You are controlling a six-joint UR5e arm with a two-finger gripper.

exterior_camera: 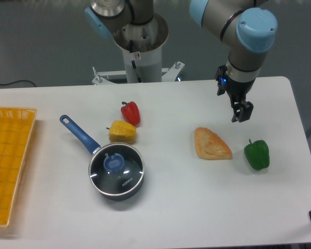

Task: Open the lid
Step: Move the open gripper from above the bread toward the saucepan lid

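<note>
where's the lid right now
The lid sits closed on the saucepan at the table's front left of centre in the camera view, just below the yellow pepper and far from the gripper.

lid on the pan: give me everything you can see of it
The lid is round clear glass with a thin metal rim, a blue knob in the centre and small white lettering near its front edge. It sits flat and closed on the dark saucepan, left of table centre. Nothing else touches it; the hand hangs far off to the right.

Peppers (122, 132) crowding lid (116, 164) behind.
</note>
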